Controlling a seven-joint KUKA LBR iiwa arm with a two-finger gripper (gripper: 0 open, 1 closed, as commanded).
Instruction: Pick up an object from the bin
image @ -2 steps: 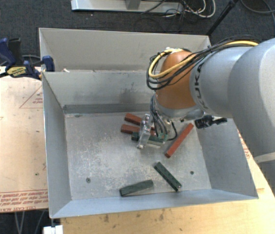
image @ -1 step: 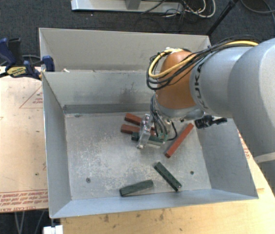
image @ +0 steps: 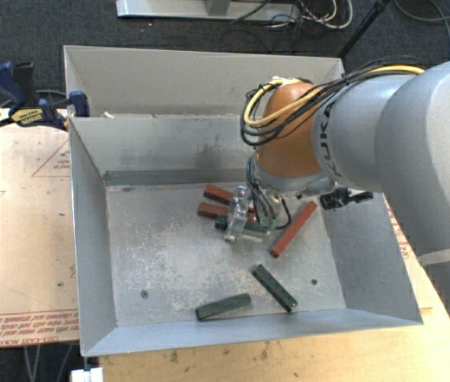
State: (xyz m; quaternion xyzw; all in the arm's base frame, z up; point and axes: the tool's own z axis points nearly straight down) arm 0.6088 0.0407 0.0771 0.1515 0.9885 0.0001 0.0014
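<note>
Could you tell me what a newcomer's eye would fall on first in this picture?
The large grey arm with its orange cover stands out on the right, its gripper low over the middle of the bin. Two red-brown blocks lie just left of the gripper and a red bar just right of it, while two dark green bars lie apart near the front wall.

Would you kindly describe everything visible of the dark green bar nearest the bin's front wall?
The dark green bar is a slim, straight, matte stick, seemingly rectangular in section. It lies flat on the bin floor by the front wall, slightly angled to it, close to a second green bar but apart from it.
</note>
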